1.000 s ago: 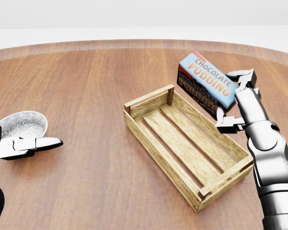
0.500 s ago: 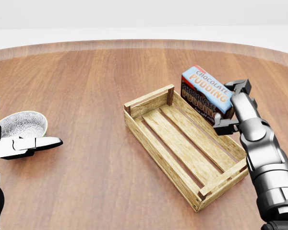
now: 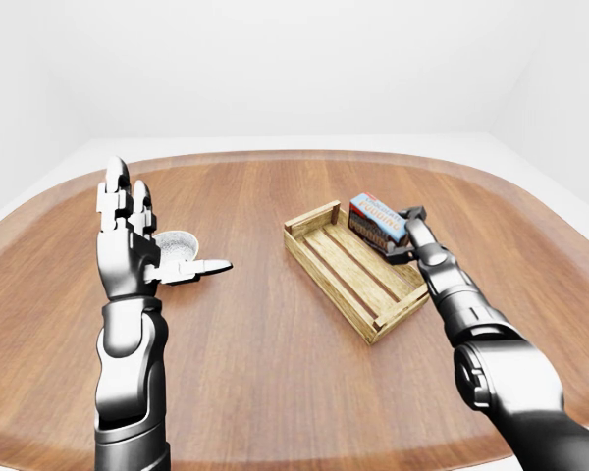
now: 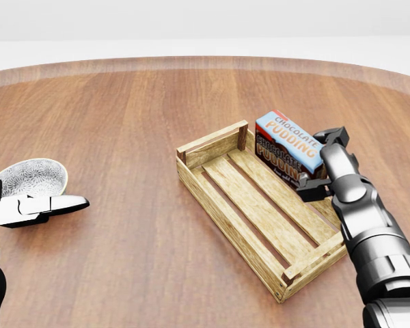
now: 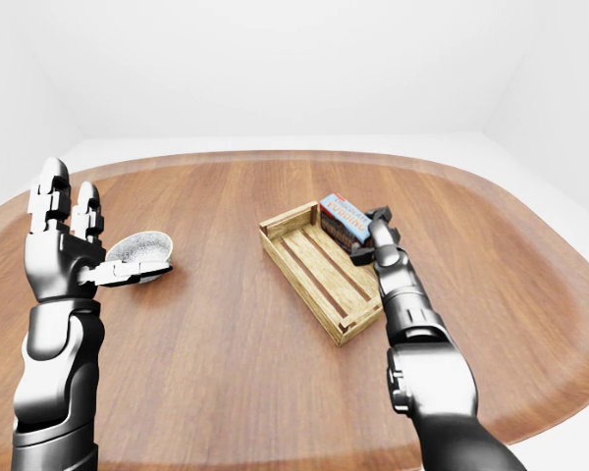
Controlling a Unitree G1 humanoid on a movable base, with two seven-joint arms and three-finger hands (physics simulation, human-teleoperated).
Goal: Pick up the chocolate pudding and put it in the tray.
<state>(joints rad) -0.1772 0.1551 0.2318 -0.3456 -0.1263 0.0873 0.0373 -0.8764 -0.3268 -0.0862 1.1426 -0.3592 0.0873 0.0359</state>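
The chocolate pudding (image 4: 289, 148), judged a light, stiff carton, is clasped across its narrow sides by the right hand (image 4: 322, 164) over the tray (image 4: 262, 206) right of centre in the head view.

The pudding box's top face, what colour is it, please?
Light blue, with a red corner; the chocolate pudding shows best in the head view.

left hand (image 4: 27, 207): cut off by the head view's left edge; only flat white fingers show.
small speckled grey bowl (image 4: 33, 177): its lower rim is hidden behind those fingers.
blue and brown chocolate pudding box (image 4: 289, 149): its right end is covered by the right hand (image 4: 322, 164).
slatted wooden tray (image 4: 260, 205): part of its right wall is hidden behind the right hand and the pudding box.
round brown wooden table (image 4: 123, 123): cut off at the head view's left, right and bottom edges.
box lettering in the eye views: too small to read.
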